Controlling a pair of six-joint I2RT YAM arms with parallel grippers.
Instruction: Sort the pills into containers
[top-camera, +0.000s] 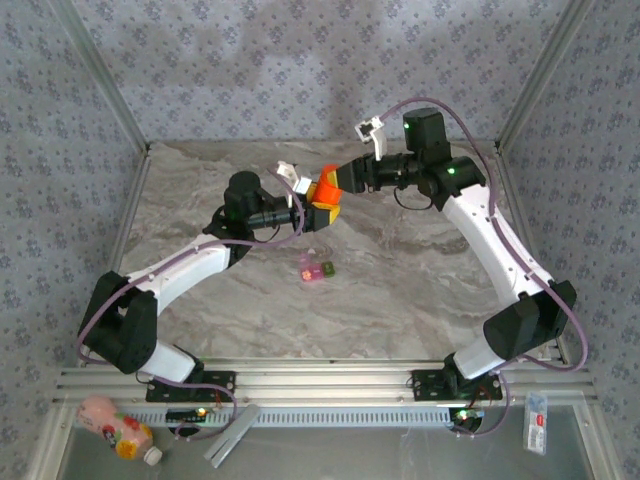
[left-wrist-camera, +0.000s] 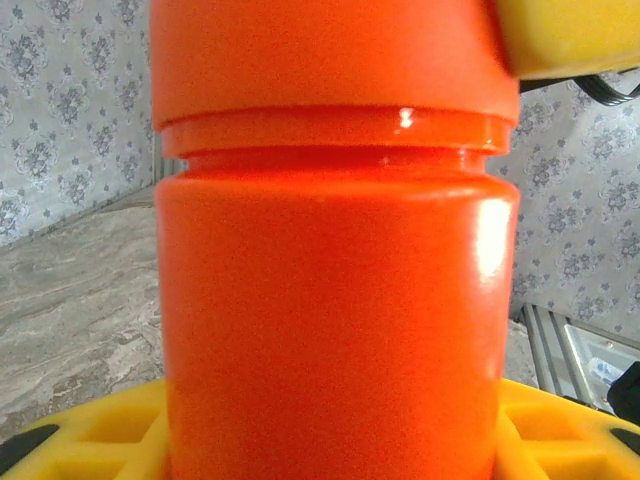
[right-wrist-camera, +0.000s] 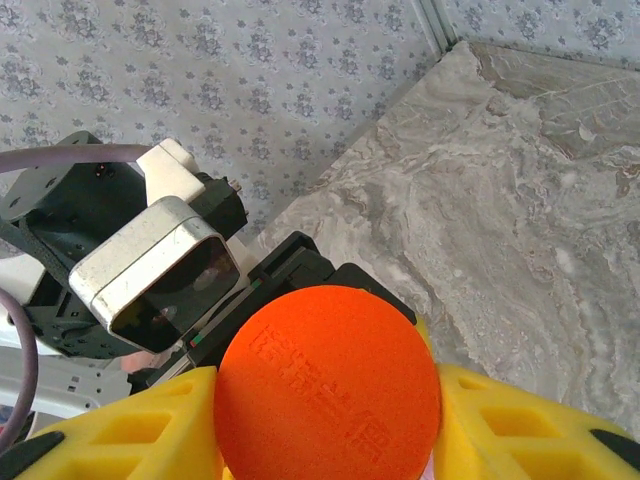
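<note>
Two small compartments are all the pill case (top-camera: 316, 269) offers as a target, and that is where trouble could come. It lies loose on the marble-patterned table (top-camera: 420, 290) near the middle, nearer the arm bases than the orange bottle (top-camera: 322, 193) and apart from it. With nothing holding it down, I judge that a tipped bottle could pour pills past it or into the wrong half, and a nudge could slide the light case away. No pills are visible; presumably they sit inside the opaque bottle.

The bottle is held off the table between both arms. The left gripper (top-camera: 318, 212) pinches its body, with yellow fingers (left-wrist-camera: 120, 415) pressed on either side low down. The right gripper (top-camera: 334, 180) clamps the cap (right-wrist-camera: 328, 385) from the far right, its fingers (right-wrist-camera: 470, 395) hugging the rim. If the cap gives suddenly while the two work against each other, the bottle may jerk and spill. If the left grip slips on the smooth, glossy wall, the bottle may turn with the cap instead of opening.

The case is translucent, with the pink half to the left and the green to the right; whether its lids are open I cannot tell. The bottle is bright orange, with a collar ridge beneath the cap — the cap's flat top bears embossed characters. Off the table at the near left lies a pink-and-yellow drink bottle (top-camera: 118, 428).
</note>
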